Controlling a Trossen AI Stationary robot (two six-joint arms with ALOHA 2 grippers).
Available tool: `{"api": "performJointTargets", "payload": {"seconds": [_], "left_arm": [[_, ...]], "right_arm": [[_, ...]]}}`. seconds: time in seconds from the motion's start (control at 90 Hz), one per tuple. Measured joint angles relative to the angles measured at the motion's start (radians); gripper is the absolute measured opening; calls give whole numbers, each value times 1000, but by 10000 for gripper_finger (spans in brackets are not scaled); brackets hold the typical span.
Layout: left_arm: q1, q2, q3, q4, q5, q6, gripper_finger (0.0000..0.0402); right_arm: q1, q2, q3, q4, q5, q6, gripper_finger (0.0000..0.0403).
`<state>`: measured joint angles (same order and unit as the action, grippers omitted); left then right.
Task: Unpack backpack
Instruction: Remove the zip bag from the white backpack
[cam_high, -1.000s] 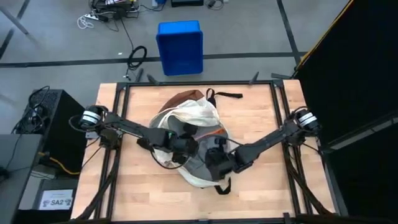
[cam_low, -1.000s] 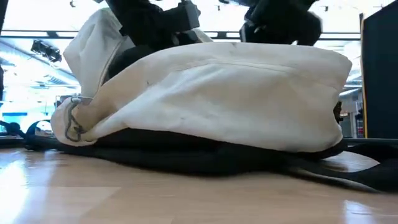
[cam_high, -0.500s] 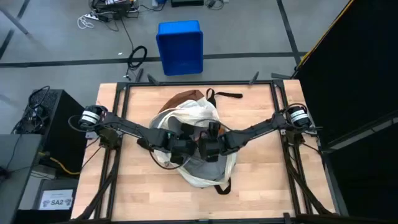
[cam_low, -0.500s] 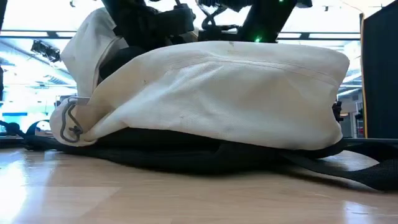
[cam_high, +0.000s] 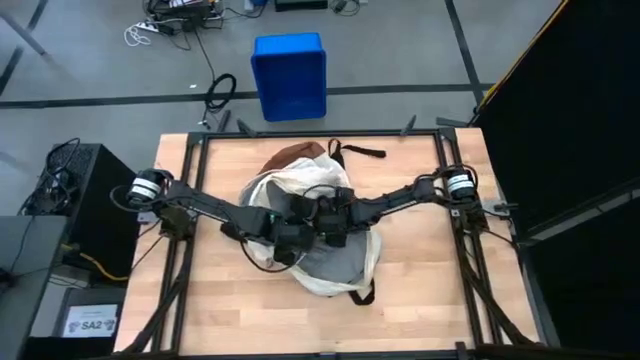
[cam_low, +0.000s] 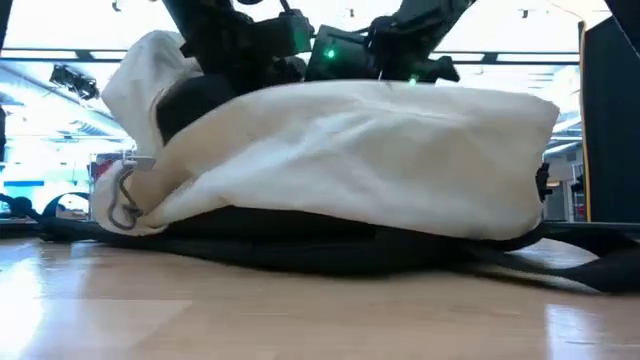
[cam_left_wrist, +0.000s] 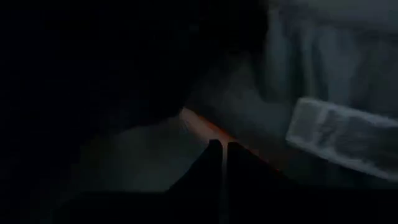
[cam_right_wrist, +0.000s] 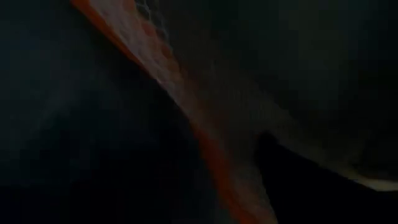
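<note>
The cream-white backpack (cam_high: 335, 275) lies flat on the middle of the table, its brown base (cam_high: 292, 158) toward the far edge. The low view shows its cream side (cam_low: 380, 160) resting on dark straps. Both arms reach into its open top. My left gripper (cam_left_wrist: 222, 148) is shut inside the dark interior, with its tips at the orange edge of a pouch (cam_left_wrist: 198, 123). My right gripper (cam_high: 328, 218) is beside it in the opening. The right wrist view shows only an orange-edged mesh strip (cam_right_wrist: 186, 106) close up. A white label (cam_left_wrist: 342, 138) shows inside the bag. My left gripper has its two fingers closed together on the pouch's orange edge (cam_left_wrist: 208, 134), which runs across behind the fingertips (cam_left_wrist: 211, 155). The dark interior hides how much of the pouch lies between them and how the pouch sits.
A blue bin (cam_high: 289, 75) stands on the floor beyond the table's far edge. Dark straps trail from the backpack at the far side (cam_high: 365, 152) and the near side (cam_high: 362, 295). Bare wood (cam_high: 200, 300) lies to the backpack's left, right and near sides.
My right gripper has travelled from the backpack's near right part toward the far edge and the left, into the opening beside my left gripper. The raised cream cloth at the opening has sunk a little. My left arm has kept still.
</note>
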<state>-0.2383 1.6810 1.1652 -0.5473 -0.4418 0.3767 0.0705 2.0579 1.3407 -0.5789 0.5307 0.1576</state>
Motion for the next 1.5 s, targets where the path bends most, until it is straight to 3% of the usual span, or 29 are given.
{"api": "performJointTargets", "payload": {"seconds": [0.156,0.211,1.022,1.178,1.5], "left_arm": [[-5,0,0,-11,2,-3,0],[-6,0,1,-14,2,-3,0],[-14,-1,2,-51,-65,-63,6],[-14,-1,1,-38,-78,-74,43],[-16,20,-3,20,-98,-179,158]], "right_arm": [[-16,-4,-2,-5,-6,-26,36],[-18,-8,-1,-11,-7,-42,14],[104,-194,51,52,-79,-49,0],[104,-195,51,59,-89,-46,0],[103,-200,51,55,-109,-38,0]]}}
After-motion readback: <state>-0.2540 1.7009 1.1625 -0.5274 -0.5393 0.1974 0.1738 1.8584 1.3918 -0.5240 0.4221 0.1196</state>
